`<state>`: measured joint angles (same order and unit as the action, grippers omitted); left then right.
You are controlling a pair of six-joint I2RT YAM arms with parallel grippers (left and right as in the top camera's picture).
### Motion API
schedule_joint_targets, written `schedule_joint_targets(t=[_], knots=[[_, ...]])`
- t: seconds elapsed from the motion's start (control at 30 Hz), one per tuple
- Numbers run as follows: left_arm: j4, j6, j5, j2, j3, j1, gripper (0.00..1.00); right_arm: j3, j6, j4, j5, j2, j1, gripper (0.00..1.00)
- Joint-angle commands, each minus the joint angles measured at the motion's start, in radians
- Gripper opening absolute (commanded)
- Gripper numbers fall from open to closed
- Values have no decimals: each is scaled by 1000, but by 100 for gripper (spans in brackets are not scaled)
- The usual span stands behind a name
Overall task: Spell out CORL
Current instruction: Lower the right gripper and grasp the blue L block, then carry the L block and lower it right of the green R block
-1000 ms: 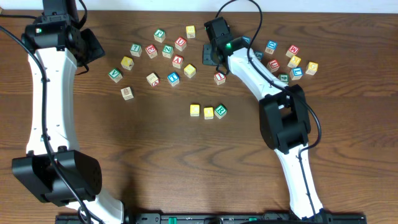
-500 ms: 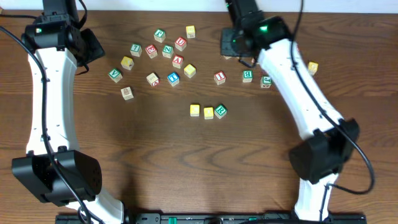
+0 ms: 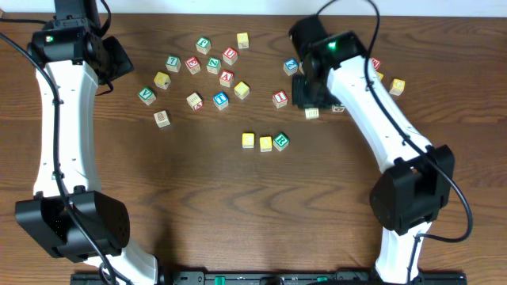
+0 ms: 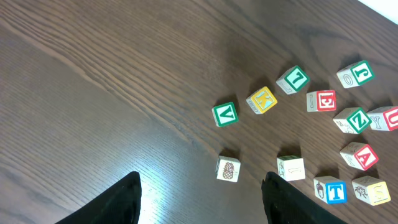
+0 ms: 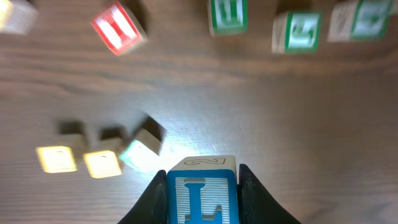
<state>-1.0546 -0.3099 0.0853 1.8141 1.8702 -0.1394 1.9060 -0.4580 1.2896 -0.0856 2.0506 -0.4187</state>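
The right claw (image 5: 202,179) is pinching the L block (image 5: 200,200) — a blue-framed face with a blue L on it, one dark finger pressed against each side. From the wrist camera the block fills the bottom middle of the view, with a pale face on top.

Beyond it on the wooden surface (image 3: 206,206) sits the row of three blocks (image 3: 265,142). Two are yellow and one is green, set side by side, and the green one is at the end nearest the right arm. Their letters are too small or too blurred for me to read.

Seen from overhead, the right arm is bent over a spot just up from that green end. The held block is near the row but clearly apart from it. It hangs above the wood. A red block (image 3: 279,98) lies just beside the claw, between it and the main scatter of letters.

The left claw (image 4: 202,186) is spread wide with nothing between its fingers. It hovers over bare wood at the far side of the surface, well away from the row. Ahead of it in its own camera lie a green V block (image 4: 224,114) and a yellow K block (image 4: 262,100). More loose letters sit beyond them — green, red and blue, none touching.
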Motion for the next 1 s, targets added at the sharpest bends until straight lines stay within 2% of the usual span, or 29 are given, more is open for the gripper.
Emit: schedule_joint_targets(t=[0.0, 0.17, 0.63, 0.83, 0.97], knots=[[-3, 6, 13, 4, -15, -2, 61, -87, -29, -24, 29, 9, -16, 20], [-3, 6, 13, 4, -15, -1, 62, -205, -42, -94, 56, 9, -35, 21], [-3, 6, 13, 4, -15, -1, 61, -395, -62, -321, 66, 9, -49, 22], [-3, 6, 13, 4, -15, -1, 62, -423, -66, -376, 65, 9, -45, 22], [-3, 6, 13, 4, -15, -1, 62, -423, -65, -385, 61, 9, -45, 26]])
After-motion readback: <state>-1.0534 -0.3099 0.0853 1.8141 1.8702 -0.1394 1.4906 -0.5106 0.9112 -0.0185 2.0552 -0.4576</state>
